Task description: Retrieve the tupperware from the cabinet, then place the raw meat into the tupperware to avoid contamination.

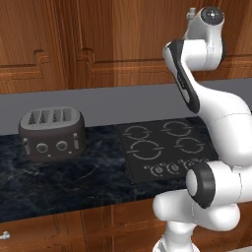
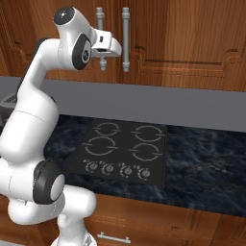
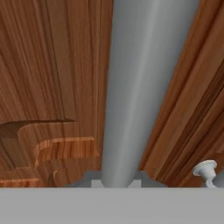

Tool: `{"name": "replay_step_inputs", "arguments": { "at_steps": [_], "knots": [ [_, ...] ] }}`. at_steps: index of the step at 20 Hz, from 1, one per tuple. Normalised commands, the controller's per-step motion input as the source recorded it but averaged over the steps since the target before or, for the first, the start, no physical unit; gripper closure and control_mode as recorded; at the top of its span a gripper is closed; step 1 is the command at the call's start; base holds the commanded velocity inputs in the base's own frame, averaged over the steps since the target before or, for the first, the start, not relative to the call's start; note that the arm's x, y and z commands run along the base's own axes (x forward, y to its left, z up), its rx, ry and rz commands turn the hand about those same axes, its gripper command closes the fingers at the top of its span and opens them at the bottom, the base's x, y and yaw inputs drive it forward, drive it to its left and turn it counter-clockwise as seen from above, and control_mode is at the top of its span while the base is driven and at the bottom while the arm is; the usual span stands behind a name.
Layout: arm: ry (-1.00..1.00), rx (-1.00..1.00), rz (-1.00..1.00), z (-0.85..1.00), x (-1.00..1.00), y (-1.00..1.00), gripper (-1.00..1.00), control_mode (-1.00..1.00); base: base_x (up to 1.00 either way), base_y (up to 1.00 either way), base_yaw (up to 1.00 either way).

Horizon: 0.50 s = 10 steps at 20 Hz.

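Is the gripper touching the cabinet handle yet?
Touching. In the hand view the gripper has its jaws closed on the grey bar handle of the cabinet.

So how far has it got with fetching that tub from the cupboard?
Early days. Done: the arm has reached up to the reddish-brown wooden wall cabinet. In hand: its two-finger gripper is shut on the left long grey metal bar handle, and the door looks closed. Left: pulling the door open, bringing the tub out and putting the meat in it.

A dark marble counter carries a grey toaster and a black cooktop.
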Motion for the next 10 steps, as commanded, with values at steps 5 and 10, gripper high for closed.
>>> {"name": "replay_step_inputs", "arguments": {
  "at_steps": [5, 10],
  "knots": [
    [0.04, 0.01, -0.06, 0.0, -0.42, 0.25, 1.0, -1.0, 0.0, 0.0, 0.0],
    [0.03, 0.0, -0.08, 0.0, -0.81, 0.34, 1.0, -1.0, 0.0, 0.0, 0.0]
  ]
}}
